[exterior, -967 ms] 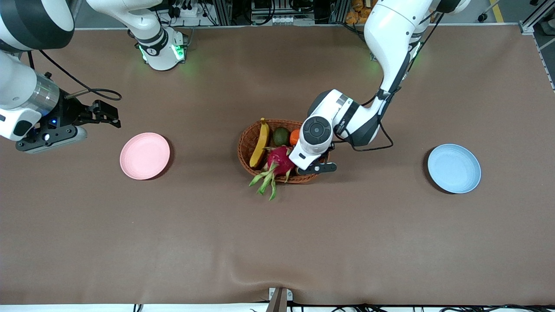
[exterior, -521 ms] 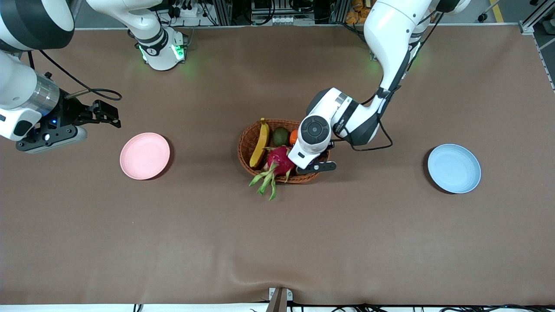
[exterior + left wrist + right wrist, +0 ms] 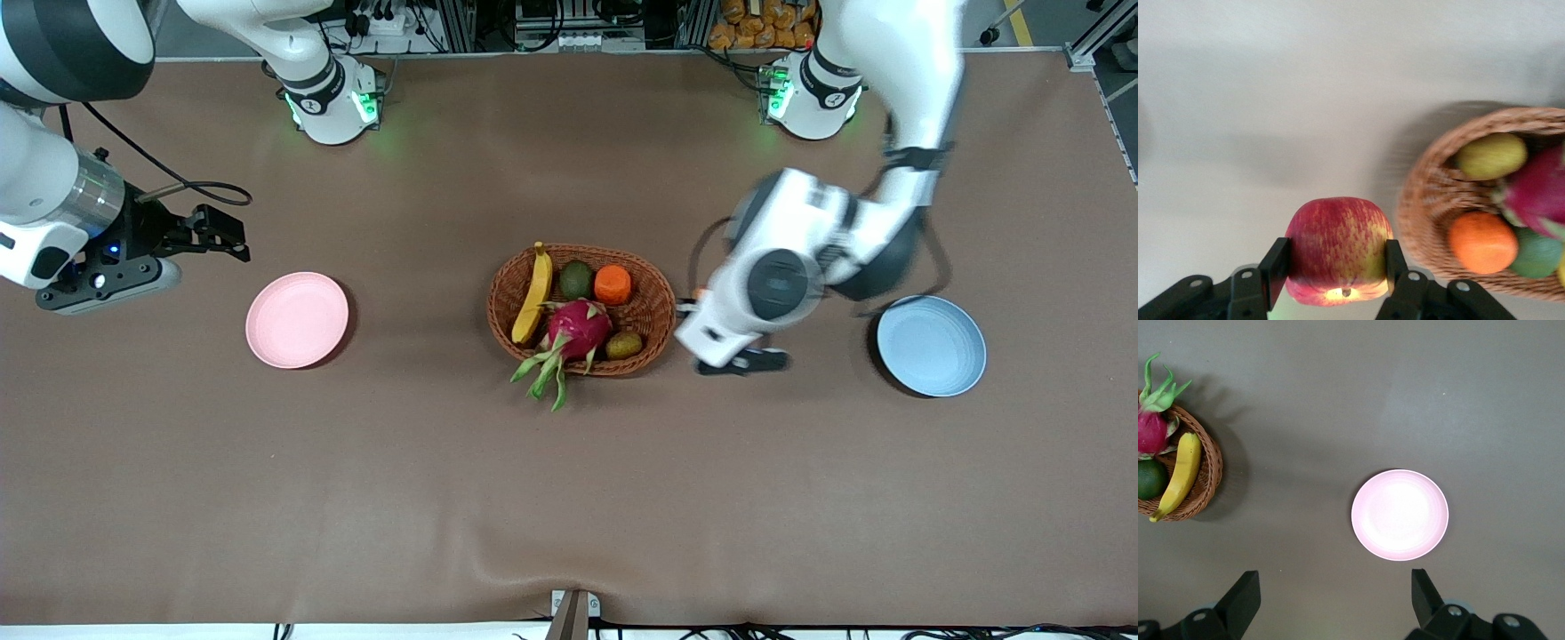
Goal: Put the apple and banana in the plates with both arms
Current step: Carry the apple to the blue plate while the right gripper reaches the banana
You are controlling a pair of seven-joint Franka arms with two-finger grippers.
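Note:
My left gripper is shut on the red and yellow apple. It holds the apple in the air over the table between the wicker basket and the light blue plate. In the front view the left wrist hides almost all of the apple. The banana lies in the basket at the right arm's end. My right gripper is open and empty, up in the air beside the pale pink plate. The right wrist view shows the pink plate and the banana.
The basket also holds an orange fruit, a dark green fruit, a pink dragon fruit and a brown kiwi. Both plates are bare. Brown cloth covers the table.
My left gripper has come up out of the basket with the apple and swung toward the blue plate. The orange fruit and kiwi now show. The right arm has not moved.

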